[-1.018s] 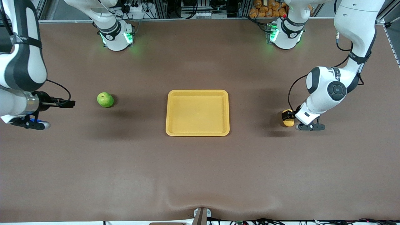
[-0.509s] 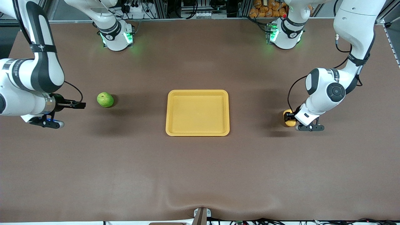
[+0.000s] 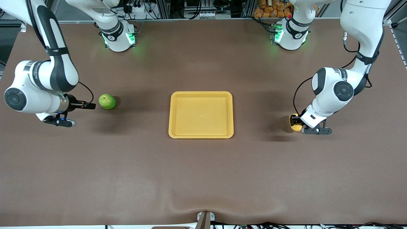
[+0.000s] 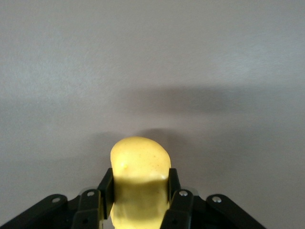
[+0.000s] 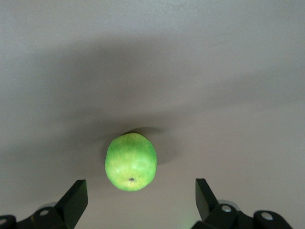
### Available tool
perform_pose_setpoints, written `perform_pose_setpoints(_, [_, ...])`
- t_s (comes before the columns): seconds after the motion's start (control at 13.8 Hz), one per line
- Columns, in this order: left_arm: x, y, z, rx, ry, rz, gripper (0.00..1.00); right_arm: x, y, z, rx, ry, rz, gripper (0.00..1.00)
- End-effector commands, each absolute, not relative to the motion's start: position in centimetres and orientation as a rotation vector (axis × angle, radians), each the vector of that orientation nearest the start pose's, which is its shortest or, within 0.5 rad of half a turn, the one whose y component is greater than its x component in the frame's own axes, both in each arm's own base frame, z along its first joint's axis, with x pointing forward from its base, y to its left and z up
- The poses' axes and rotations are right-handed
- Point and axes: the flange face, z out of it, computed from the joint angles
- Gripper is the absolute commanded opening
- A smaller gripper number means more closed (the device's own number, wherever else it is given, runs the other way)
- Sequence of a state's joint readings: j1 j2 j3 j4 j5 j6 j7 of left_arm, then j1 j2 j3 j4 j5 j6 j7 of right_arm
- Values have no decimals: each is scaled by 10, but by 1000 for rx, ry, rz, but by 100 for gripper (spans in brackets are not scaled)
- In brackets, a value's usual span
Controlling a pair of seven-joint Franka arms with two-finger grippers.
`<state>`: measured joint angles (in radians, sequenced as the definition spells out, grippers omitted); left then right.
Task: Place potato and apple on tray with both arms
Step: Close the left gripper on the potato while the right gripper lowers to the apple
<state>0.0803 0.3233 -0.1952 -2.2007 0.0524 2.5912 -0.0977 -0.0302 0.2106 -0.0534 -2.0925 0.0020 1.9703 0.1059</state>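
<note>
Centrally on the brown table (image 3: 203, 178) lay the tray (image 3: 201, 135), a shallow yellow rectangle with rounded corners and a raised rim. Nothing sat inside it; its floor showed bare from rim to rim, and neither food touched it.

Toward the left arm's end of the table, well apart from the tray, was the potato (image 3: 294, 125), a yellow-orange lump low at the tabletop. The left gripper (image 3: 295, 123) had closed on it: in the left wrist view the two black fingers (image 4: 106, 187) pressed flat against either side of the potato (image 4: 140, 179), with its rounded end poking out past the fingertips. Whether the potato rested on the table or was just clear of it could not be told. The left arm's white wrist leaned down over it from the table's edge.

Toward the right arm's end of the table, also well apart from the tray, stood the apple (image 3: 107, 101), green and round, resting on the table by itself. The right gripper (image 3: 91, 105) hung well above the table, just short of it, pointing at it from the end of the table, with a gap between them. Its fingers were spread wide and held nothing; in the right wrist view the two fingertips (image 5: 74, 199) stood far apart on either side, with the apple (image 5: 131, 161) ahead of them and not yet between them, its dimpled end turned toward the camera.
</note>
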Motion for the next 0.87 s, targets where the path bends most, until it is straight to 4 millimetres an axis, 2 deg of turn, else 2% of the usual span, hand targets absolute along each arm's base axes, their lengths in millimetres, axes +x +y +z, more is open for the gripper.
perform_pose_setpoints(0.0, [563, -86, 274, -3165, 155, -111, 0, 515, -39, 291, -3088, 288, 470, 100])
perform_pose_setpoints(0.44, [570, -145, 329, -3164, 267, -28, 0, 502, -32, 263, -3096, 280, 434, 100])
perform_pose_setpoints(0.8, [557, -221, 349, -3171, 301, -2, 0, 488, -27, 242, -3082, 299, 404, 100])
